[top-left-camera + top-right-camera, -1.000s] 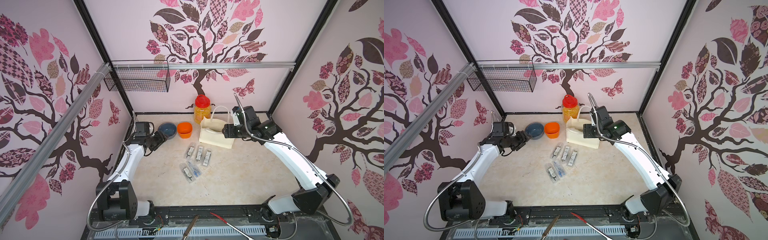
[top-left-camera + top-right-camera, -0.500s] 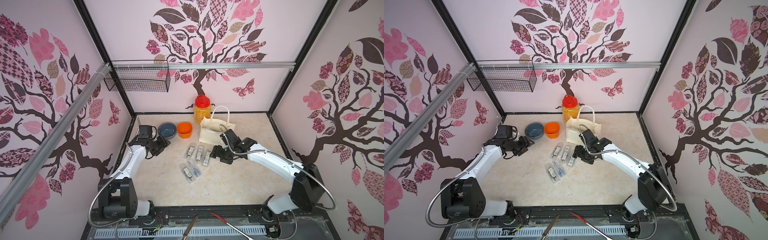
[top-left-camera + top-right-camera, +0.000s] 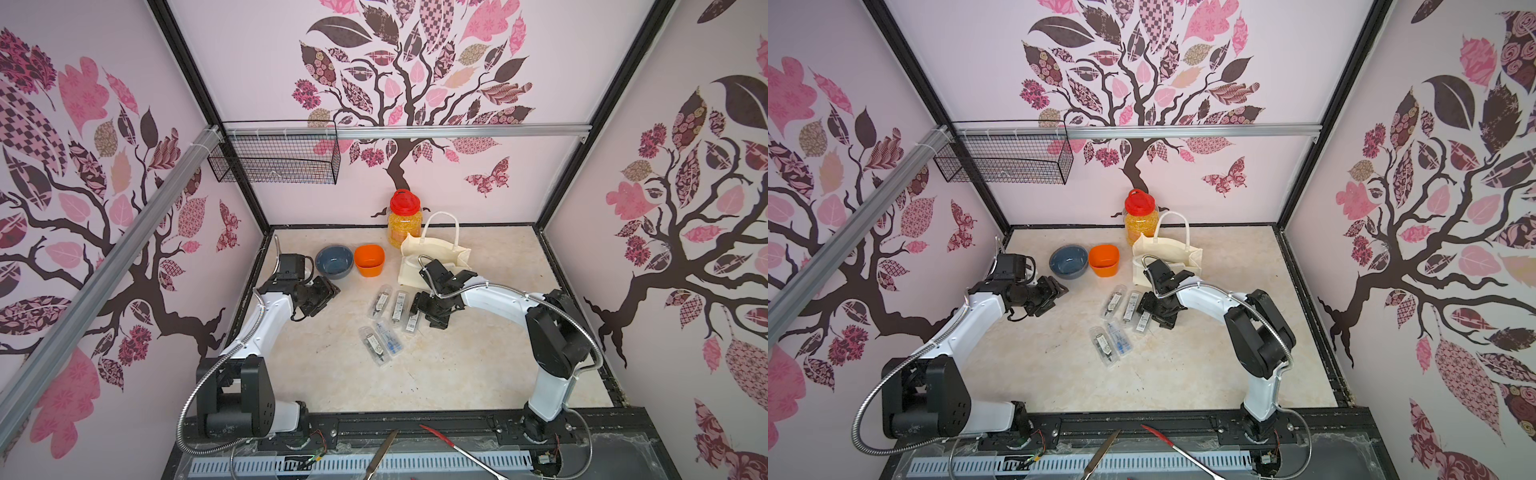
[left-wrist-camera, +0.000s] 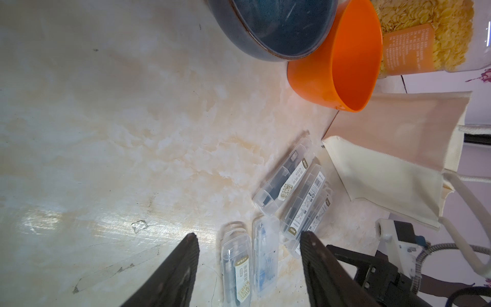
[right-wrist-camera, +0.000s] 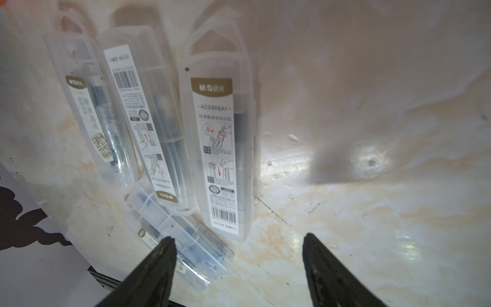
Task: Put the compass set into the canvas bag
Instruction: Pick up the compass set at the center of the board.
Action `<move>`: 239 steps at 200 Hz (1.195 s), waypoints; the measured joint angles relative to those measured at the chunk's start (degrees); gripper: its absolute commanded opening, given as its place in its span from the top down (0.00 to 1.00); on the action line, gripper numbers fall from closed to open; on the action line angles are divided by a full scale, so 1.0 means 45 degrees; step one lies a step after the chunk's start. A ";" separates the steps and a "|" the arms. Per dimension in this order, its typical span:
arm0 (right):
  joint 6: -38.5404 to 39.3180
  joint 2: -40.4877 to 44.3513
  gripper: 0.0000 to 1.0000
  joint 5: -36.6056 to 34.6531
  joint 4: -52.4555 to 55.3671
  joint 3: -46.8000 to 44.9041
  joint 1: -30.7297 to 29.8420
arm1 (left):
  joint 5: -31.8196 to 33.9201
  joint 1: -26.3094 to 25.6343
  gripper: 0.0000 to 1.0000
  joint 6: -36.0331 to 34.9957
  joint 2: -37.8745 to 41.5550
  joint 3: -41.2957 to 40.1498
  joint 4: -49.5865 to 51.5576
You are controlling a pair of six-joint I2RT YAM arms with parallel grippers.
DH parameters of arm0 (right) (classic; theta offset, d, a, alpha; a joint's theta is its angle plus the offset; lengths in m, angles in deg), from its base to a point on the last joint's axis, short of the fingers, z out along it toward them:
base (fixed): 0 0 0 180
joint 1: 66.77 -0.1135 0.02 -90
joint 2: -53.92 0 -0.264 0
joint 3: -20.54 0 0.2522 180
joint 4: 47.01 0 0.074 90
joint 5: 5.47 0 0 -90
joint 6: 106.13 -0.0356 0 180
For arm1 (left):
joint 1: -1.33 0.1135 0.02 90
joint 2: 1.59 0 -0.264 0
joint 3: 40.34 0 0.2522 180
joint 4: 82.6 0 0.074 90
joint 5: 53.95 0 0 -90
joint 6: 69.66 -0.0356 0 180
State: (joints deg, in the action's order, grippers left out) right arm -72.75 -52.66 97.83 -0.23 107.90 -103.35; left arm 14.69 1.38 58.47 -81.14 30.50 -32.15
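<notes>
In a top view the right gripper (image 3: 419, 311) sits low over the table (image 3: 457, 374), just beside the rightmost compass set (image 3: 412, 322) in a row of three clear cases, and the canvas bag (image 3: 436, 253) stands open just behind its wrist; the left gripper (image 3: 322, 293) hangs well apart, near the blue bowl (image 3: 333, 261) and orange cup (image 3: 369, 258), with a red-lidded jar (image 3: 405, 220) at the back. In a top view two other cases (image 3: 1111, 345) lie nearer the front. The left wrist view shows the left jaws apart and empty above the table. In the right wrist view the right jaws are spread wide with nothing between them, and the compass set lies flat, label up, just ahead of the fingertips (image 5: 162, 255). This looks like the reach before the pick. The next move calls for easing forward and down so the fingers straddle the case's narrow width, then closing, lifting and swinging back to the bag's mouth. A neighbouring case (image 5: 148, 127) lies close alongside, and a slanted case with blue parts (image 5: 191, 247) sits right by one finger, so either could be caught too
</notes>
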 measured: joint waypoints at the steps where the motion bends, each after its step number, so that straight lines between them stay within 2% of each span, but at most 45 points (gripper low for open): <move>1: 0.0000 -0.0015 0.24 0.0000 0.0010 0.0015 0.0000 | 0.0005 0.0000 0.35 0.0000 0.0000 0.0000 0.0000; 66: -0.0068 -0.1734 0.26 -0.0369 0.0860 0.1360 0.0000 | 0.0117 0.0000 0.35 0.0000 -0.0180 0.0000 0.0010; 169: 0.0117 -0.2686 0.26 -0.0588 0.1685 0.2735 0.0000 | 0.0214 0.0000 0.35 -0.0044 -0.0243 0.0000 0.0010; 239: 0.1039 -0.2720 0.29 -0.1141 0.2472 0.2832 0.0019 | 0.0262 0.0000 0.35 -0.0136 -0.0277 0.0000 0.0087</move>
State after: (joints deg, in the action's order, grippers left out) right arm -68.07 -64.90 92.69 10.89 120.64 -103.26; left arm 15.87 1.38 57.86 -82.39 30.50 -31.75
